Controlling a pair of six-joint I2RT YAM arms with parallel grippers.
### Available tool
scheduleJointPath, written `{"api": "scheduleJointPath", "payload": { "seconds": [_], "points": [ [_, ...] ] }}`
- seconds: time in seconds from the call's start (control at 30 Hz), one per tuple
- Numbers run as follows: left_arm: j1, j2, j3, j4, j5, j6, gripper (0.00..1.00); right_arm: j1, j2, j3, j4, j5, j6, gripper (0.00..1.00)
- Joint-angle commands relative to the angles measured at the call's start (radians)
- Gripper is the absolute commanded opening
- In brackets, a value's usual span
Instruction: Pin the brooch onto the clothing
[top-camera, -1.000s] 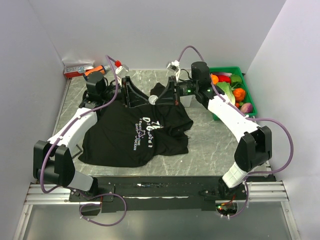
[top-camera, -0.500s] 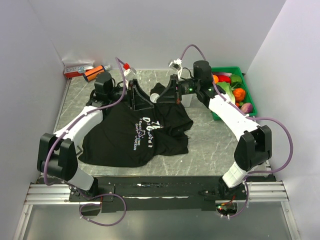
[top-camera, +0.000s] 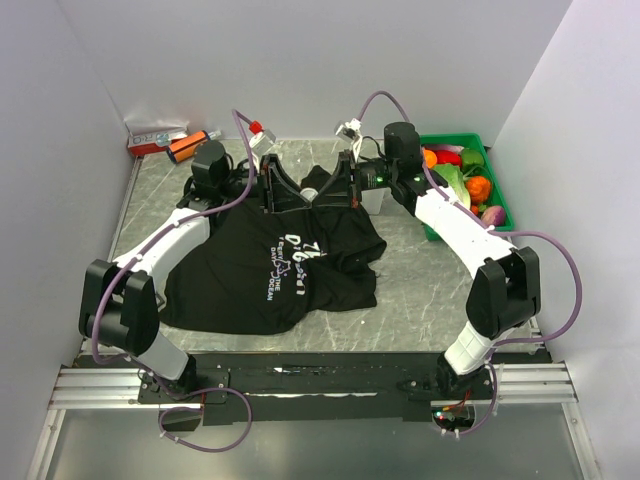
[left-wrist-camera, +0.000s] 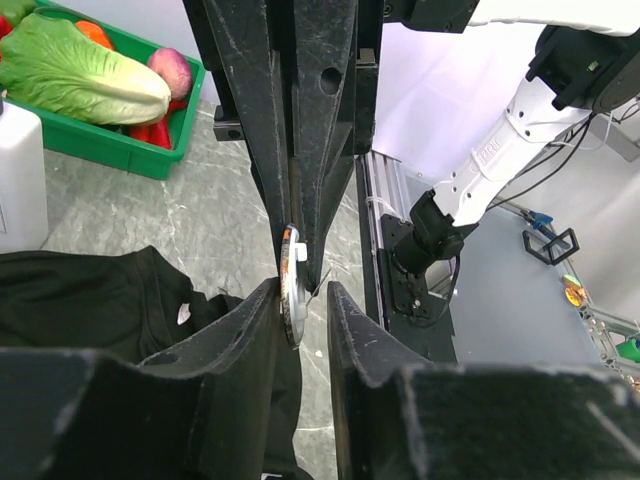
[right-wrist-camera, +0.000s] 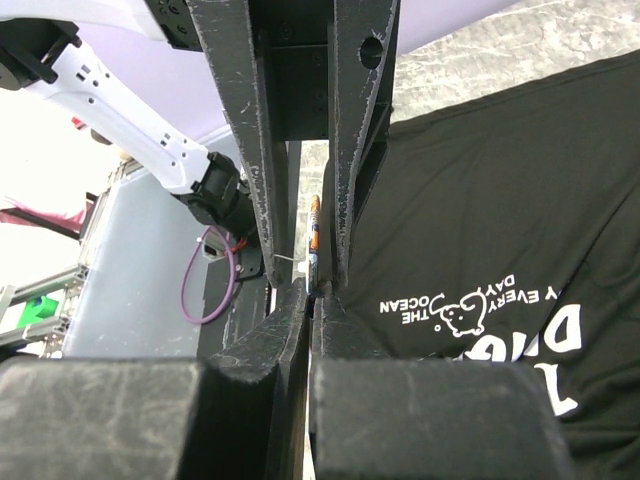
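Observation:
The black T-shirt (top-camera: 270, 270) with white lettering lies crumpled on the table; it also shows in the right wrist view (right-wrist-camera: 480, 200) and the left wrist view (left-wrist-camera: 100, 290). Both grippers meet tip to tip above its collar end. My right gripper (right-wrist-camera: 312, 290) is shut on the brooch (right-wrist-camera: 315, 235), a thin round disc seen edge-on. My left gripper (left-wrist-camera: 302, 300) is open with a narrow gap, its fingers on either side of the brooch (left-wrist-camera: 290, 290), which lies against one finger. In the top view the brooch shows as a small white disc between the tips of the left gripper (top-camera: 290, 192) and right gripper (top-camera: 332, 190).
A green bin (top-camera: 500, 195) of toy vegetables stands at the back right and shows in the left wrist view (left-wrist-camera: 110, 150). A white container (left-wrist-camera: 20, 170) stands beside it. An orange tube (top-camera: 188, 146) and a red box (top-camera: 152, 138) lie at the back left.
My left gripper has moved right to meet the right gripper, and its fingers now straddle the brooch. The right arm has hardly moved.

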Motion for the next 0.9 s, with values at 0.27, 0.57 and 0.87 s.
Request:
{"api": "scheduleJointPath", "payload": {
  "seconds": [0.27,0.57,0.87],
  "points": [
    [-0.007,-0.008,0.028,0.064,0.029,-0.04,0.24,0.0,0.002,0.025,0.032,0.006,-0.021,0.0],
    [-0.007,0.009,0.03,0.081,0.027,-0.063,0.09,0.018,-0.004,0.049,-0.029,0.014,-0.104,0.0],
    [-0.017,0.026,0.054,0.041,0.03,-0.039,0.06,0.059,-0.015,0.088,-0.143,0.025,-0.241,0.0]
  ]
}}
